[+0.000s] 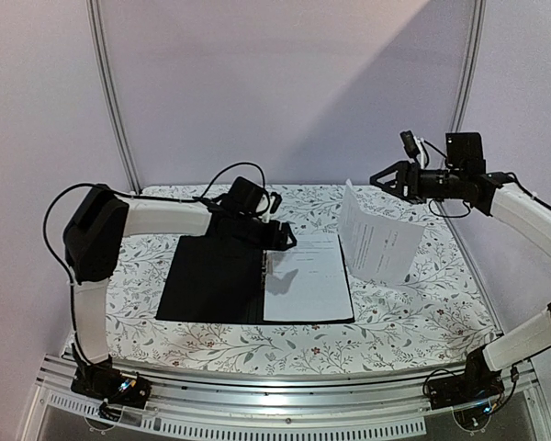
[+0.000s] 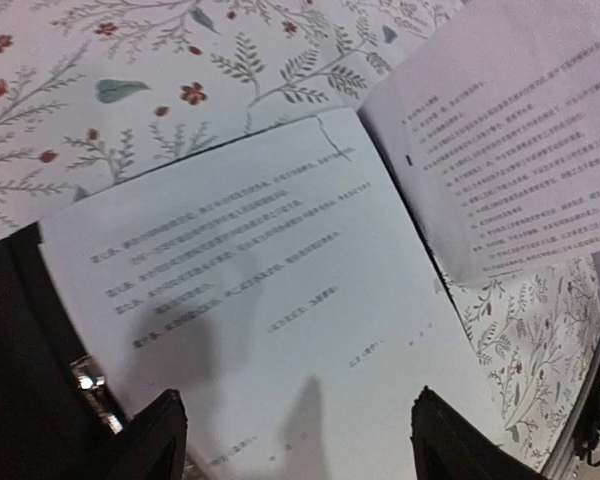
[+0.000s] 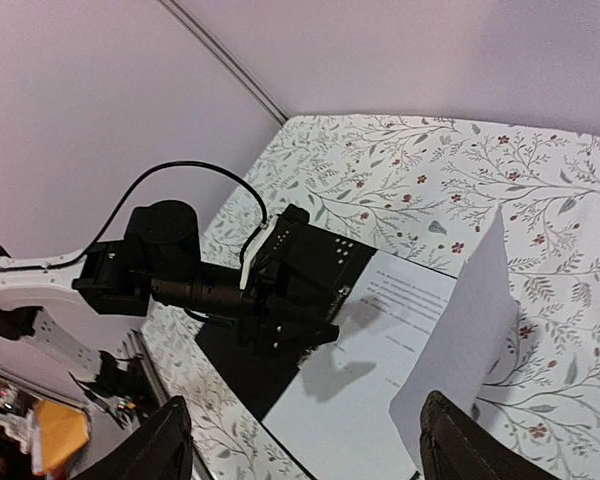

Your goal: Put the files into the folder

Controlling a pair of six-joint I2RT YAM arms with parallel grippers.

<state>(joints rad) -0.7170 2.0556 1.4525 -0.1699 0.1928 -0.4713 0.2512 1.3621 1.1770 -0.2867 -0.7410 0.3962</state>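
The folder (image 1: pixel 211 280) lies open on the table, black inside up, with its metal clip (image 2: pixel 88 375) at the spine. One white text sheet (image 1: pixel 308 276) lies flat on its right half and fills the left wrist view (image 2: pixel 280 300). A second white text sheet (image 1: pixel 378 241) stands tilted on the table just right of the folder; its pale back shows in the right wrist view (image 3: pixel 460 340). My left gripper (image 1: pixel 289 237) hovers open and empty over the spine. My right gripper (image 1: pixel 378 176) is open and empty, raised beside the tilted sheet's top corner. No colour leaflet is in view.
The table wears a floral cloth (image 1: pixel 422 312). Pale booth walls with metal poles (image 1: pixel 110 92) close in the back and sides. The left arm's black cable (image 1: pixel 220 179) loops above the folder's far edge.
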